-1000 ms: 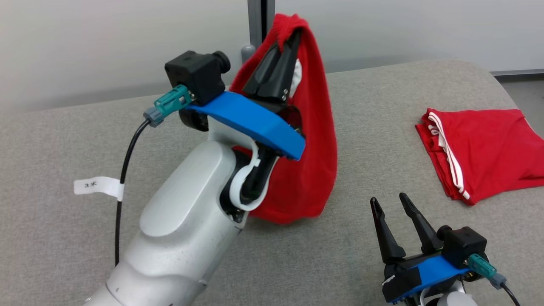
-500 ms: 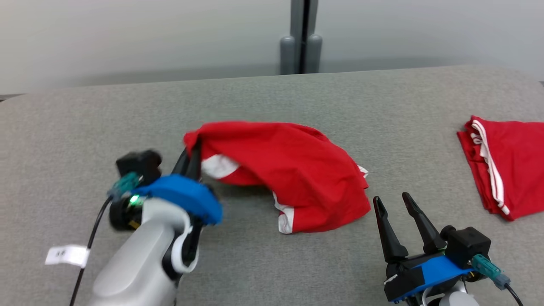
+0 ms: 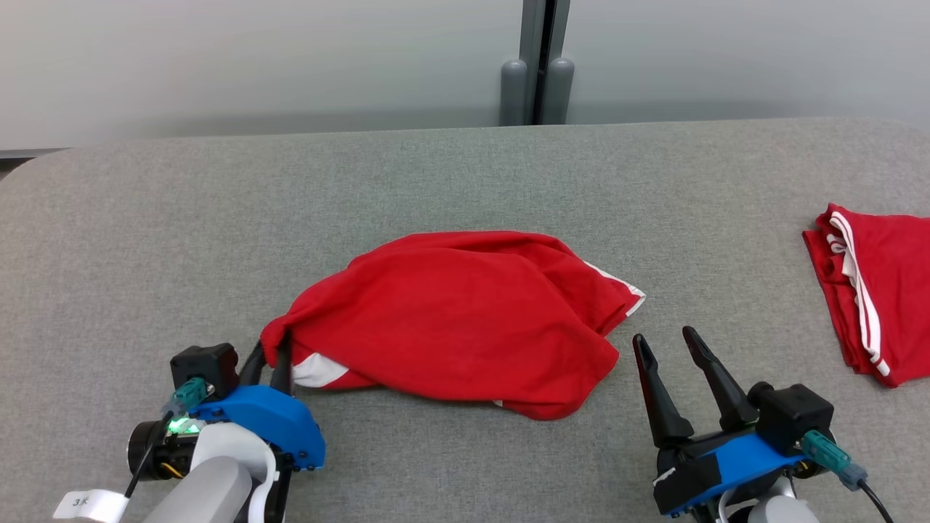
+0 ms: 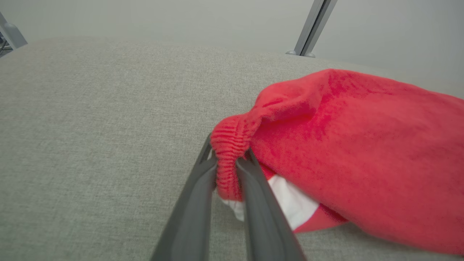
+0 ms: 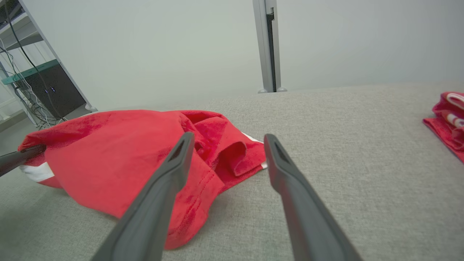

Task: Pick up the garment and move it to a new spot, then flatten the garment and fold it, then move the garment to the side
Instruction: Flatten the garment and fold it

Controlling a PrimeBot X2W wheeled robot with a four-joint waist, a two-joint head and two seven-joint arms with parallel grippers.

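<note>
The garment (image 3: 458,319), a crumpled red heap with white trim, lies mid-way across the grey tabletop (image 3: 218,218), its long axis running left to right before the robot, well apart from a folded red garment (image 3: 872,290) at the far right. The left gripper (image 3: 270,357) has its fingers (image 4: 195,195) pinched on the ribbed red edge (image 4: 230,145) at the heap's left end, while the right gripper (image 3: 664,336) stands spread and empty just beside the right end, near the white-trimmed hem (image 3: 625,290). Flattening likely turns on that layout: each arm is nearest its own end, so the right need only reach slightly forward and inward.
</note>
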